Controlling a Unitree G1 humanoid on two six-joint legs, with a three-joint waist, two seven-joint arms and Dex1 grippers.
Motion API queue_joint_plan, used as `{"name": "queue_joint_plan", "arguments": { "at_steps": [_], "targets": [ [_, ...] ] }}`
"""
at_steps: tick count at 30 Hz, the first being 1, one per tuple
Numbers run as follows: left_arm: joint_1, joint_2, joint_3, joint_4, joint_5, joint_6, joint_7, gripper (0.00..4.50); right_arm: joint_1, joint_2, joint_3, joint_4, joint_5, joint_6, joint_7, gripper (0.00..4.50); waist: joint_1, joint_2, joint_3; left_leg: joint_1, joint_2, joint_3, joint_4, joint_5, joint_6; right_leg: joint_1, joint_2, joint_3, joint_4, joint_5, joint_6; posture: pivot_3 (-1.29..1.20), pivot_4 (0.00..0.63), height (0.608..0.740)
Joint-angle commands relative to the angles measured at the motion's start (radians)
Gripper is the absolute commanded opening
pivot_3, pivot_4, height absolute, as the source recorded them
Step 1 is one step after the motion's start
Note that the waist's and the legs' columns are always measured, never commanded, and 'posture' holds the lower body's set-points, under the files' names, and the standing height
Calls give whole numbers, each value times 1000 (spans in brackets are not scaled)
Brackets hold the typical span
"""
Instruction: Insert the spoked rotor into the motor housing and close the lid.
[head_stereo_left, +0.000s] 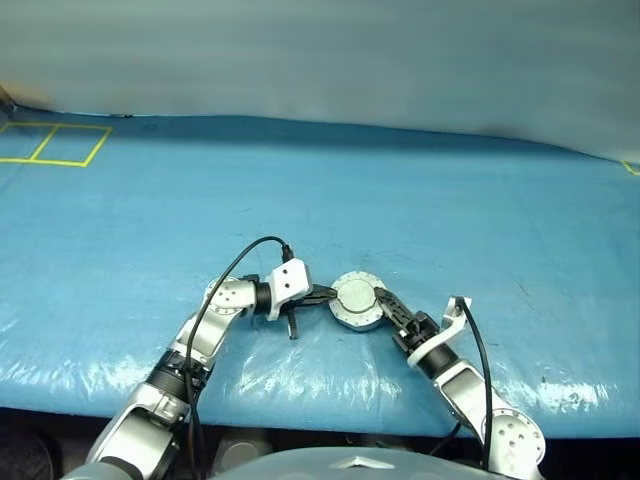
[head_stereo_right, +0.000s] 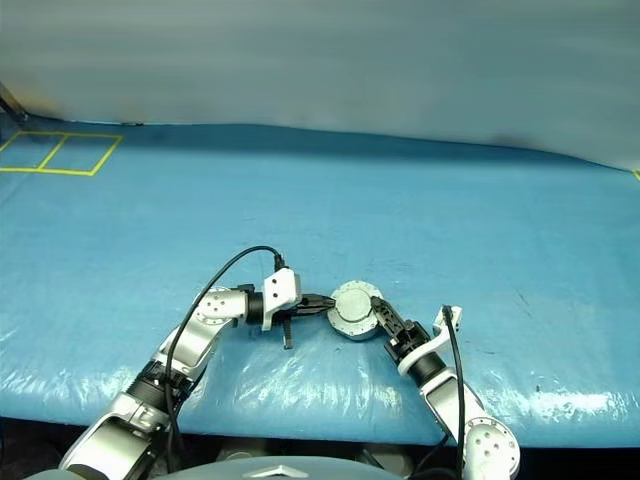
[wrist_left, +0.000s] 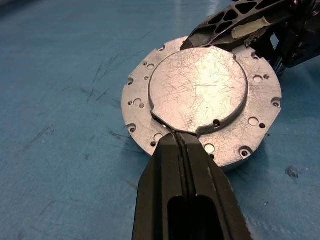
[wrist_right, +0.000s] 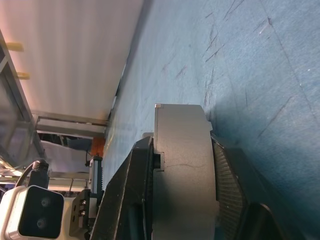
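The motor housing lies on the blue table with the lid on top, smooth silver face with raised centre up. The same stack sits between my two hands near the table's front. My left gripper is shut, its tips resting against the edge of the lid's raised centre from the left. From the right, my right gripper clamps the stack, one finger over the lid's top and the other finger under the housing. The spoked rotor is hidden.
A blue scratched sheet covers the table. Yellow tape squares mark its far left corner. A pale wall runs behind it, and the front edge lies just below my hands.
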Motion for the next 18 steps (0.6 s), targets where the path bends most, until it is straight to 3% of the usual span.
{"name": "queue_joint_plan", "arguments": {
  "at_steps": [1, 7, 18],
  "targets": [
    [25, -9, 21, -75, -80, 56, -31, 0, -10, 17, 55, 0, -32, -5, -21, 1210, -6, 0, 0, 0, 0, 0, 0, 0, 0, 0, 0, 0, 0, 0, 0, 0, 150, 740],
    [86, 5, 128, -289, -295, 286, -52, 0, -24, 37, 56, 44, -42, -22, -42, 1210, -25, 1, 2, -12, 0, 1, 0, 0, 0, -15, 1, 1, 5, 1, 0, 0, 150, 740],
    [205, 29, 338, -436, -519, 454, 64, 0, -166, 99, 22, 116, 127, -76, 3, 1210, -25, 3, 7, -11, 0, 4, 2, 0, 0, -15, 2, 2, 9, -1, -2, 0, 150, 740]
  ]
}}
